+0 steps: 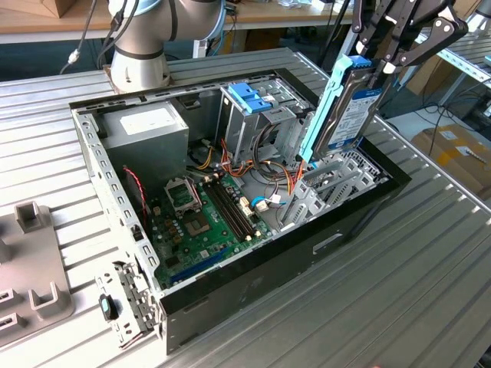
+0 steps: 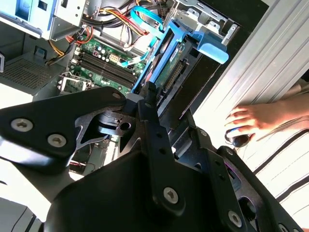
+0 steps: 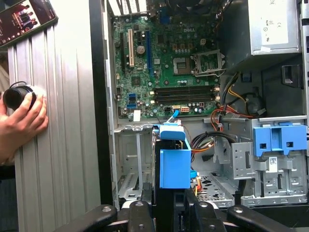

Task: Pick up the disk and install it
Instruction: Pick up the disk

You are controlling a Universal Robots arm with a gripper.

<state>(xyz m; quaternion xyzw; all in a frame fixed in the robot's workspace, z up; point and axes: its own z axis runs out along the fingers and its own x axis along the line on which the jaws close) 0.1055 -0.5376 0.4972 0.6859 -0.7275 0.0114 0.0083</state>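
One hard drive (image 1: 351,115), pinched edge-on in the hand (image 1: 376,63), hung tilted over the drive bay (image 1: 337,180) of the open computer case (image 1: 253,287), picked up but not yet seated; insertion judged to demand squaring with the bay.

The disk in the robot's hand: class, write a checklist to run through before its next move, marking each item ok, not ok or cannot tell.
1. Grip: the hand is shut on the disk, at its upper end - ok.
2. The case is open on top - ok.
3. Disk seated in its bay - not ok; it hangs tilted, mostly above the case's end at the exterior view's right.
4. The cables are clear of the disk's lower end - cannot tell.
5. The person's hand is outside the case, on the table - ok.
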